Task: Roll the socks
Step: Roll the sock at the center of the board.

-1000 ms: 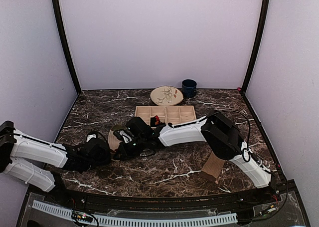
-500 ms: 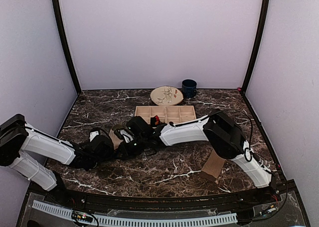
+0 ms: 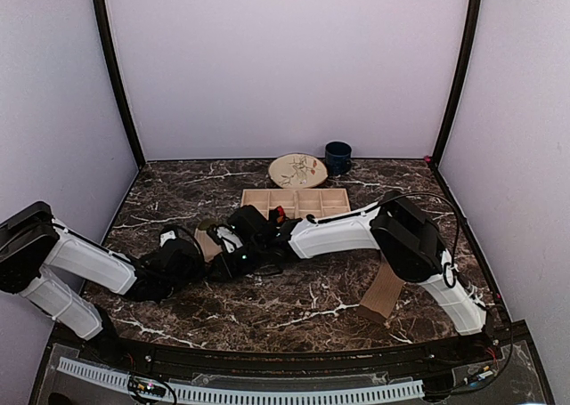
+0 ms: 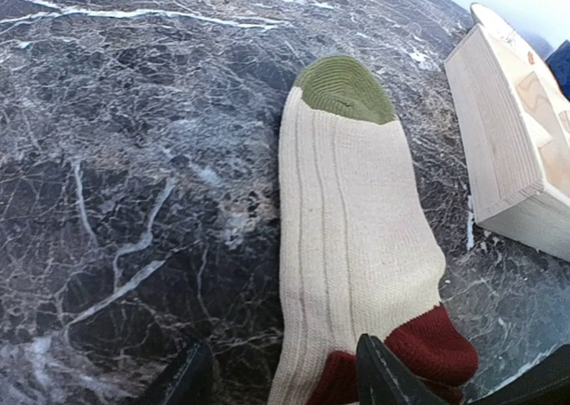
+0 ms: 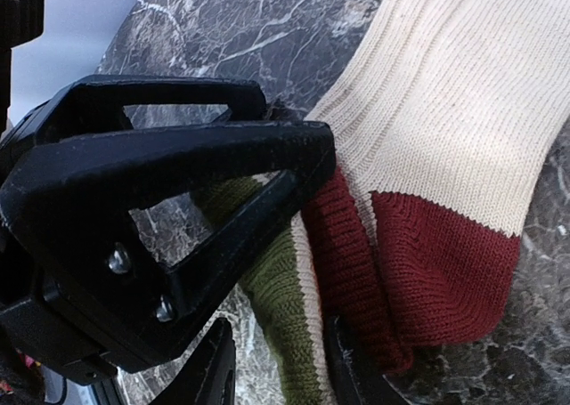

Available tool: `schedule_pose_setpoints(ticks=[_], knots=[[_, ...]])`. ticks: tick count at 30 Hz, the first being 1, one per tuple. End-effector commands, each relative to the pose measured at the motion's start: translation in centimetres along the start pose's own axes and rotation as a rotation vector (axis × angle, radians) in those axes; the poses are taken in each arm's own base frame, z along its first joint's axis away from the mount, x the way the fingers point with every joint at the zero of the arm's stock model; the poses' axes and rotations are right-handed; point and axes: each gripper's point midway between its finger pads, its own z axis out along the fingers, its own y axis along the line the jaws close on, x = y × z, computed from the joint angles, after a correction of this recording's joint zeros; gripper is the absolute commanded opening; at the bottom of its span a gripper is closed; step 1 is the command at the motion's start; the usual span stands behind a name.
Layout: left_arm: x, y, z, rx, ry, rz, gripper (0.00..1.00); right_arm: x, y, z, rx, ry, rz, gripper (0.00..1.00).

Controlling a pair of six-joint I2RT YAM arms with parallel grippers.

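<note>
A cream, green-toed sock point(image 4: 356, 236) lies left of the tabletop's point(image 4: 134, 156) centre. The left fingers point(image 4: 187, 378) straddle it, released; the right fingers point(image 5: 218, 365) pinch its bunched maroon end.

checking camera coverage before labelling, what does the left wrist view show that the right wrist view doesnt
Only the left wrist view shows the olive toe, the wooden tray beside the sock, and the left gripper open at the heel end.
Only the right wrist view shows an olive band of fabric next to the maroon heel, and a left finger seen from outside, close against the heel.
Both views show the cream ribbed sock and the marble table.
</note>
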Motion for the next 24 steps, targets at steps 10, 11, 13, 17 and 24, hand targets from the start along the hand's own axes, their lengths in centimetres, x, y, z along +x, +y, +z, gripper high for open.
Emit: schedule_pose_setpoints(ticks=[10, 11, 13, 17, 24], knots=[[8.8, 4.4, 0.3, -0.037, 0.318, 0.050, 0.50, -0.2, -3.1, -1.5, 0.189, -0.028, -0.080, 0.34], [9.0, 4.4, 0.4, -0.036, 0.321, 0.049, 0.50, -0.3, -3.2, -1.6, 0.196, -0.032, -0.087, 0.34], [9.3, 4.6, 0.5, -0.038, 0.328, 0.049, 0.48, -0.6, -3.3, -1.8, 0.210, -0.045, -0.100, 0.35], [9.7, 4.8, 0.6, -0.040, 0.336, 0.044, 0.48, -1.3, -3.5, -2.4, 0.240, -0.075, -0.130, 0.35], [10.0, 5.0, 0.7, -0.042, 0.342, 0.041, 0.47, -2.3, -3.7, -3.6, 0.282, -0.130, -0.226, 0.38]])
